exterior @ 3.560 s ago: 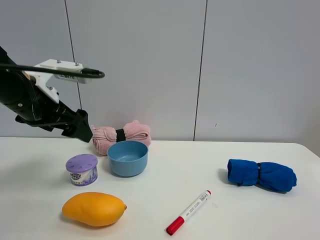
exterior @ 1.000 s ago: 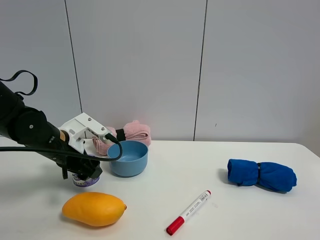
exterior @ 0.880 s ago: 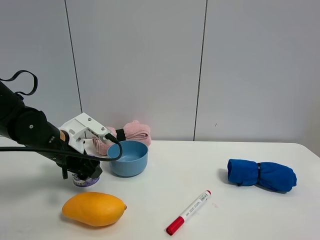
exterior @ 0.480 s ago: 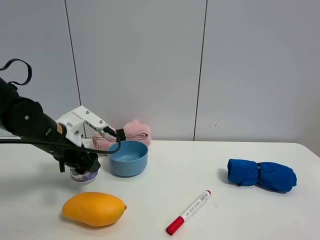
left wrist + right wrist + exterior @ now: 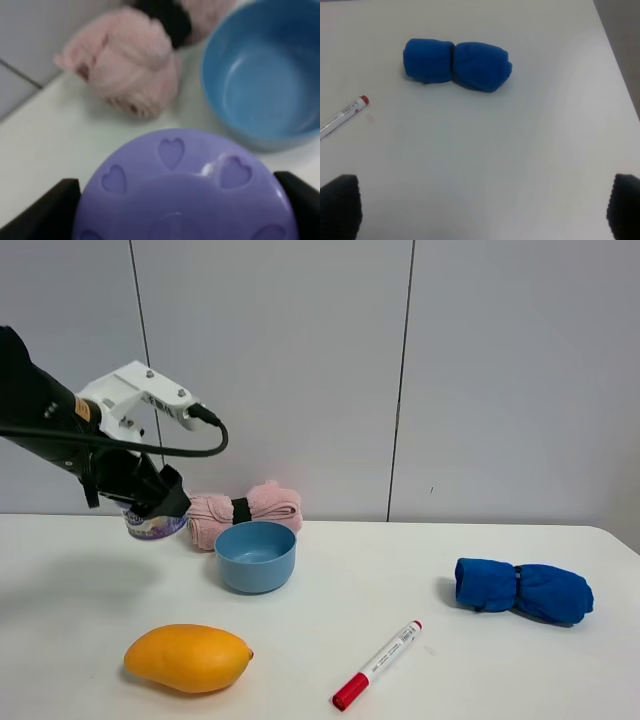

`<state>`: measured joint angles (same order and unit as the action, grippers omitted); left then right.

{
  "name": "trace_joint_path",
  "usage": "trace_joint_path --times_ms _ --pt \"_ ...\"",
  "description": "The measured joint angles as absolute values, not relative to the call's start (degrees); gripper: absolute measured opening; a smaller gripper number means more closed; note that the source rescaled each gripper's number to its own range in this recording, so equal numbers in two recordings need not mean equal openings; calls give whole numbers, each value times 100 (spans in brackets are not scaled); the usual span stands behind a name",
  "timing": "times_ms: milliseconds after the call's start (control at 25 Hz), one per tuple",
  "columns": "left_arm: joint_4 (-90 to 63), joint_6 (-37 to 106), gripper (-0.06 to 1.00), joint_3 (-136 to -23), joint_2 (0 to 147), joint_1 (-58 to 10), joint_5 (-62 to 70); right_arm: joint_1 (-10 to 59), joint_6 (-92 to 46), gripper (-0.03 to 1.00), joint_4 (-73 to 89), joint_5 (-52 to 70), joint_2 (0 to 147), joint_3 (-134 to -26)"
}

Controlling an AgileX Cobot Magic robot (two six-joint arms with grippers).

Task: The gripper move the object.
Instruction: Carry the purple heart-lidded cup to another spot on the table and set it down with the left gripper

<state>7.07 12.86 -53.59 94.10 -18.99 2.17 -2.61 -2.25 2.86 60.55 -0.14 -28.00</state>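
My left gripper (image 5: 150,508) is shut on the small tub (image 5: 153,528) with the lilac lid and holds it well above the table, left of the blue bowl (image 5: 256,556). In the left wrist view the lilac heart-perforated lid (image 5: 185,195) fills the space between the two black fingertips (image 5: 47,212), with the bowl (image 5: 265,95) below and beyond it. My right gripper (image 5: 482,207) is open and empty over bare table; it is out of the exterior view.
A pink rolled towel (image 5: 245,508) lies behind the bowl by the wall. A yellow mango (image 5: 188,658) lies at the front left. A red-capped marker (image 5: 377,664) lies front centre. A blue rolled towel (image 5: 523,590) lies at the right, also in the right wrist view (image 5: 457,65).
My left gripper came down on the tub, closed on it, and has lifted it up off the table and slightly left. The other things have not moved.
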Motion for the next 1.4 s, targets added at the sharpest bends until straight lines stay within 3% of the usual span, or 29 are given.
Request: trace_joint_path --times_ms 400,680,1400 --pt "264 530 0 -5430 8827 -2856 523 -261 -225 100 286 6055 -14 -2800" --pt "188 489 0 -6187 8961 -3486 1146 -261 -225 100 286 6055 -14 -2800" --pt "193 631 0 -8227 11376 -3865 1294 -261 -225 100 286 6055 -14 -2800"
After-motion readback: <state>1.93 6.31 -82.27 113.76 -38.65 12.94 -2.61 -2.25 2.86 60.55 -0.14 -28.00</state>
